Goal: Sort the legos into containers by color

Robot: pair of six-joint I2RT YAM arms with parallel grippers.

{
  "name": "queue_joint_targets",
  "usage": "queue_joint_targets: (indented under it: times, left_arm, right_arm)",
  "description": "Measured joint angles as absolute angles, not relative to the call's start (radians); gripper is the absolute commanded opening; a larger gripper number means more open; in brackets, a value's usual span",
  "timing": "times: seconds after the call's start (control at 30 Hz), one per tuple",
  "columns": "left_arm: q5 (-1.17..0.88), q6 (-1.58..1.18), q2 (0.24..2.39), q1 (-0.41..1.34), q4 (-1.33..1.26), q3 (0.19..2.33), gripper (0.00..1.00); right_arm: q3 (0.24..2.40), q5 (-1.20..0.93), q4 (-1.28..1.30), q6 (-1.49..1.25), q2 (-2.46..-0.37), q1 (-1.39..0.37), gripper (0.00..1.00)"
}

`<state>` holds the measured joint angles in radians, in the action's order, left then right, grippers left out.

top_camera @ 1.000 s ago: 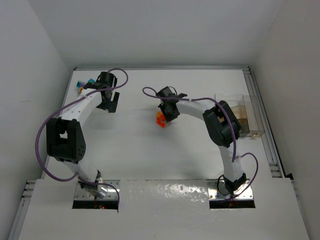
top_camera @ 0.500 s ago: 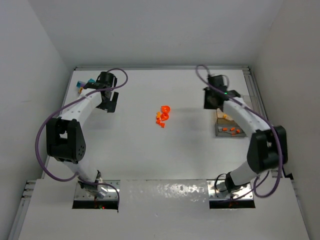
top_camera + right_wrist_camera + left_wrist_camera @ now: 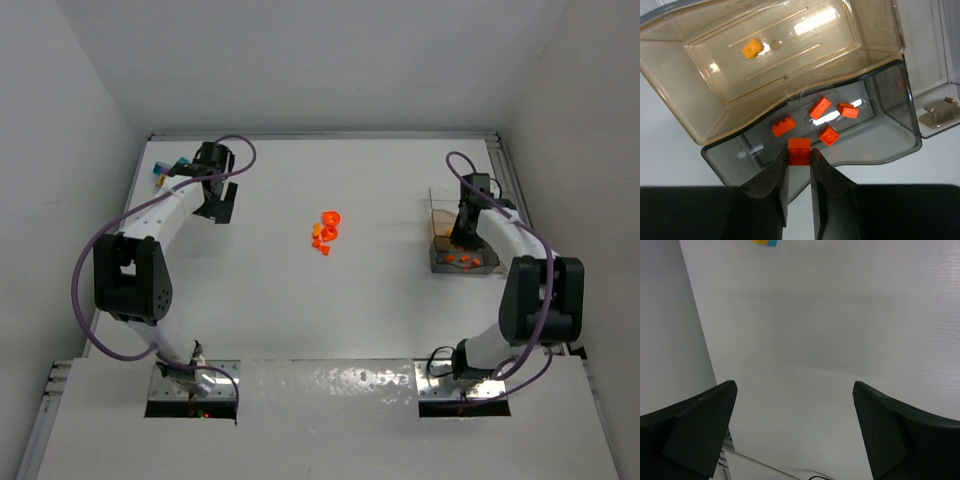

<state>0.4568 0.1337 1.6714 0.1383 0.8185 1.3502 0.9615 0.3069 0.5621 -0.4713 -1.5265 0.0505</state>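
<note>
Pinching orange lego (image 3: 799,151) at grey bin (image 3: 900,115) edge, right hand (image 3: 800,165) clamped; left hand (image 3: 793,387) spread wide.

Orange legos (image 3: 819,107), brown-tinted clear containers (image 3: 690,92), white table (image 3: 270,290), black right claw (image 3: 799,155).

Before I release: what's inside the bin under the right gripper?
Four loose orange legos lie in the grey bin. The right gripper holds a fifth lego at its near rim; its fingers cover the near edge.
</note>
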Motion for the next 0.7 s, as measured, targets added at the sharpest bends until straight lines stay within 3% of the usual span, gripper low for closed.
queue_joint_targets:
  times: [0.07,0.1,0.13,0.2,0.3,0.37,0.4,0.43,0.53,0.63,0.67,0.7]
  left_arm:
    - [0.457,0.134,1.671,0.138,0.819,1.35,1.0]
    - [0.457,0.134,1.671,0.138,0.819,1.35,1.0]
    - [0.457,0.134,1.671,0.138,0.819,1.35,1.0]
    - [0.457,0.134,1.671,0.138,0.82,1.35,1.0]
    - [0.457,0.134,1.671,0.138,0.82,1.35,1.0]
    - [0.457,0.134,1.671,0.138,0.82,1.35,1.0]
    - [0.457,0.134,1.671,0.138,0.82,1.35,1.0]
    - [0.457,0.134,1.671,0.138,0.82,1.35,1.0]
    - [0.458,0.134,1.671,0.138,0.82,1.35,1.0]
    - [0.458,0.133,1.674,0.138,0.824,1.357,1.0]
    - [0.459,0.133,1.677,0.138,0.83,1.364,1.0]
    - [0.461,0.131,1.683,0.138,0.835,1.375,1.0]
  right_arm:
    - [0.964,0.307,0.562,-0.476,-1.544,0.05,0.3]
    - [0.965,0.307,0.564,-0.476,-1.549,0.05,0.45]
    - [0.965,0.306,0.563,-0.479,-1.552,0.05,0.5]
    - [0.966,0.31,0.563,-0.471,-1.551,0.049,0.58]
    - [0.982,0.328,0.571,-0.452,-1.551,0.049,0.59]
    - [1.003,0.346,0.583,-0.435,-1.548,0.049,0.44]
    - [1.017,0.353,0.588,-0.419,-1.546,0.049,0.28]
    - [1.032,0.355,0.595,-0.404,-1.542,0.047,0.02]
    - [1.072,0.365,0.589,-0.355,-1.513,0.009,0.01]
    - [1.081,0.406,0.533,-0.264,-1.478,-0.164,0.31]
    - [1.09,0.399,0.515,-0.234,-1.482,-0.252,0.47]
    - [1.102,0.377,0.495,-0.215,-1.496,-0.334,0.51]
